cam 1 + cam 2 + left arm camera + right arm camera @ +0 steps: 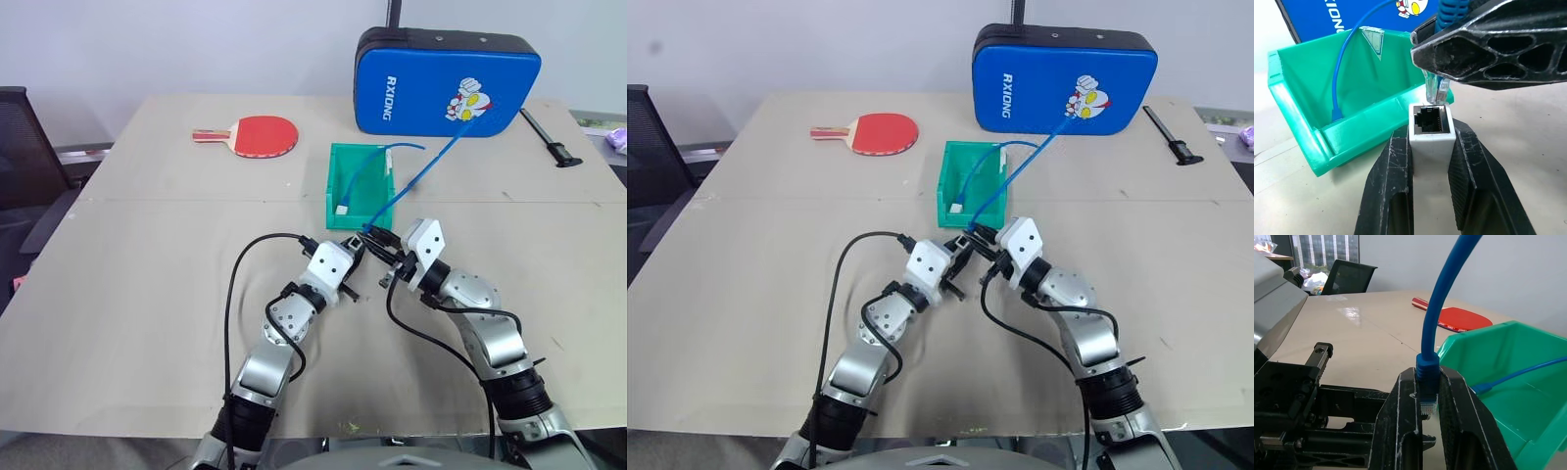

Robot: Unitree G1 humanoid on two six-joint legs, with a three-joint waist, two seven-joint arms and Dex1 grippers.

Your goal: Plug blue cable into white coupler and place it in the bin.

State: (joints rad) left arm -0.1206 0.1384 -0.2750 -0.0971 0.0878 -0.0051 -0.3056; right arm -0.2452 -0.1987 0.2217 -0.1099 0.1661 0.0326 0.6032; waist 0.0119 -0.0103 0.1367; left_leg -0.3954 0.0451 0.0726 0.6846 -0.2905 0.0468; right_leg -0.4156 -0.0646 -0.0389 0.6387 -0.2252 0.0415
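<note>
Nearly mated, just in front of the green bin (361,186) on the counter (147,255): left pincer (1431,147) clamped on the white coupler (1431,128), right pincer (1428,396) shut on the blue cable (1436,318) behind its clear plug (1436,88), tip poised at the dark socket. Likely trouble ahead: slight tilt jamming plug against socket rim, or smooth boxy plastic slipping between ribbed black fingers under push. Other blue cable end already lying inside glossy, upright-walled bin.
</note>
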